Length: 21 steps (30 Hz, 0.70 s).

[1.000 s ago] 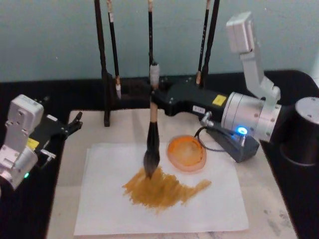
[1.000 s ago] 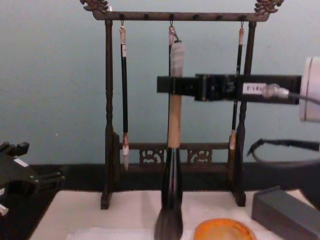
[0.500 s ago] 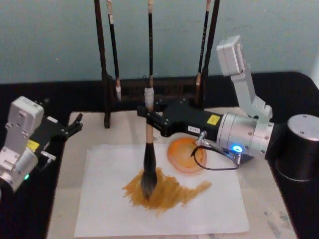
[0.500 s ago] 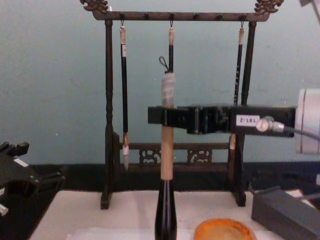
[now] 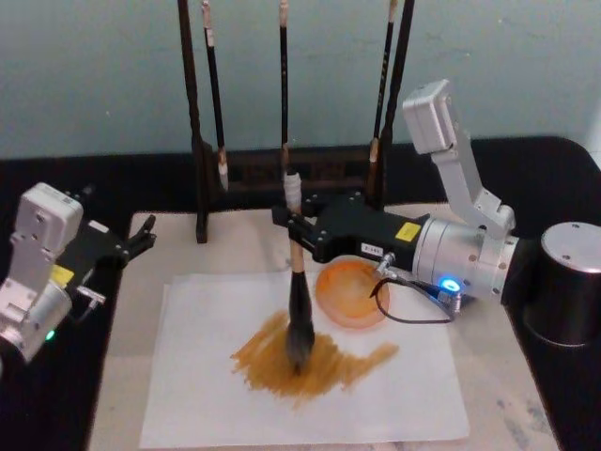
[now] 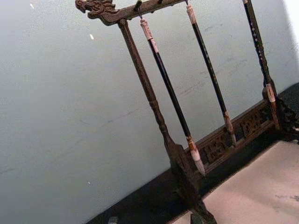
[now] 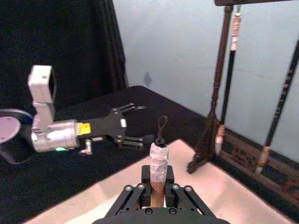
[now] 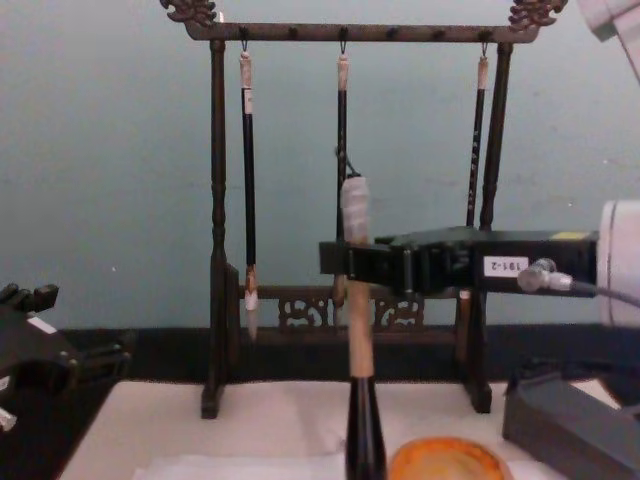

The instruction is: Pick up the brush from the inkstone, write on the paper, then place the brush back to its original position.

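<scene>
Since the earlier frames our right gripper (image 5: pixel 294 228) has lowered the brush (image 5: pixel 300 310) onto the paper (image 5: pixel 202 395). It is clamped on the tan handle just under the taped top. The brush stands nearly upright, its bristles pressed into the ochre smear (image 5: pixel 352 362) just in front of and left of the inkstone. We judge that the writing step is in hand. To do it well we keep the handle vertical, hold a light, even pressure so the thin sheet does not drag or wrinkle, and end each stroke short of the inkstone's rim. Our left gripper (image 5: pixel 141 235) sits parked well left of the inkstone, fingers apart.
</scene>
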### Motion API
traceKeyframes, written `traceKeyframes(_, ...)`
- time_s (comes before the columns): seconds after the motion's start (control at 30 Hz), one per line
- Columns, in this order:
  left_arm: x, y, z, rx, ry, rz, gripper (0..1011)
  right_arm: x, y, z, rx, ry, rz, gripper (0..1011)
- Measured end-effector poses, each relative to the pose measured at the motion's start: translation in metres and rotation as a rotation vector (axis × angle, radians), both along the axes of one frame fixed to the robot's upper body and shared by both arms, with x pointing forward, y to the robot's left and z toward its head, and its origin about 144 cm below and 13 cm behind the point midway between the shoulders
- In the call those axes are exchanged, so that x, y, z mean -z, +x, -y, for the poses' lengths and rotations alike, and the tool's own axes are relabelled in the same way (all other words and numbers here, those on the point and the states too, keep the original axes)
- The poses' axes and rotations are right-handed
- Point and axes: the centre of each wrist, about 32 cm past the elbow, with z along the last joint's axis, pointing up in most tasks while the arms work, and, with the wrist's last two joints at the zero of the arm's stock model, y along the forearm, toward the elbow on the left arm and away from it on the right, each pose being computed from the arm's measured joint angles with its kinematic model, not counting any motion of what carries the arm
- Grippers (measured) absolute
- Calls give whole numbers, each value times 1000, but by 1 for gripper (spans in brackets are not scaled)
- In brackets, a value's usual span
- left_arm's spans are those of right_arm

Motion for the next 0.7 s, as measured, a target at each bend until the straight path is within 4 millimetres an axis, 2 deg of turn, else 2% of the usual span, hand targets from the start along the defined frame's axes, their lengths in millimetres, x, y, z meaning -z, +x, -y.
traceKeyframes(0.43, 0, 0, 0, 0, 0, 0, 1010, -4, 2, 9, 81, -49, 60, 154)
traceKeyframes(0.7, 0, 0, 0, 0, 0, 0, 1010, -8, -1, 7, 58, 4, 63, 154)
